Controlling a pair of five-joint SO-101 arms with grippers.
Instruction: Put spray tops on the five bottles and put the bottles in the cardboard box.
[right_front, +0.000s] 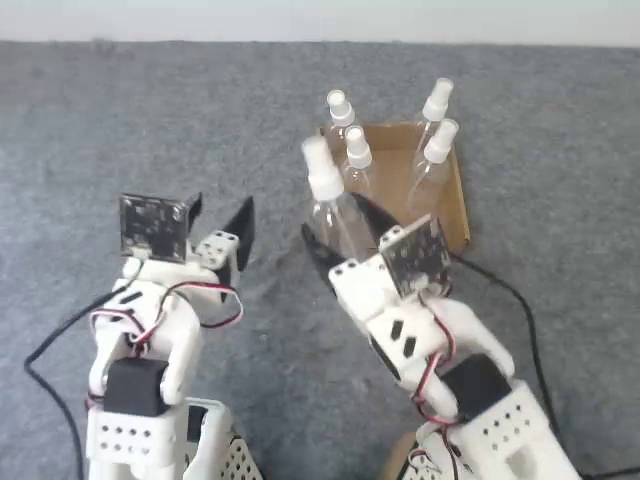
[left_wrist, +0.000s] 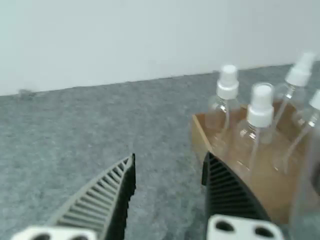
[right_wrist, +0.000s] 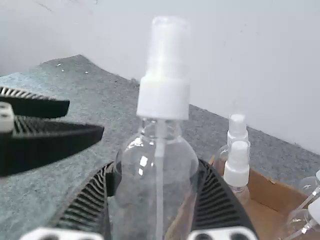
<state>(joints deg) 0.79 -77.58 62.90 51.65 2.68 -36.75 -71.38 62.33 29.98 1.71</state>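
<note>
While the right jaws clamp a spray-topped bottle (right_front: 337, 212) upright by its body, it sits just beside the cardboard box (right_front: 458, 205), on the box side facing the left edge of the bench (right_front: 120, 120); can't tell if it touches the bench. Box stands toward the far edge, four more topped bottles (right_front: 357, 160) inside; left jaws wide, empty, nearer the left edge, apart from the box

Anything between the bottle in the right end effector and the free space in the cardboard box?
Nothing visible except the brown cardboard box's own nearest wall. The clear spray-topped plastic bottle in the right end effector sits beside it.
</note>
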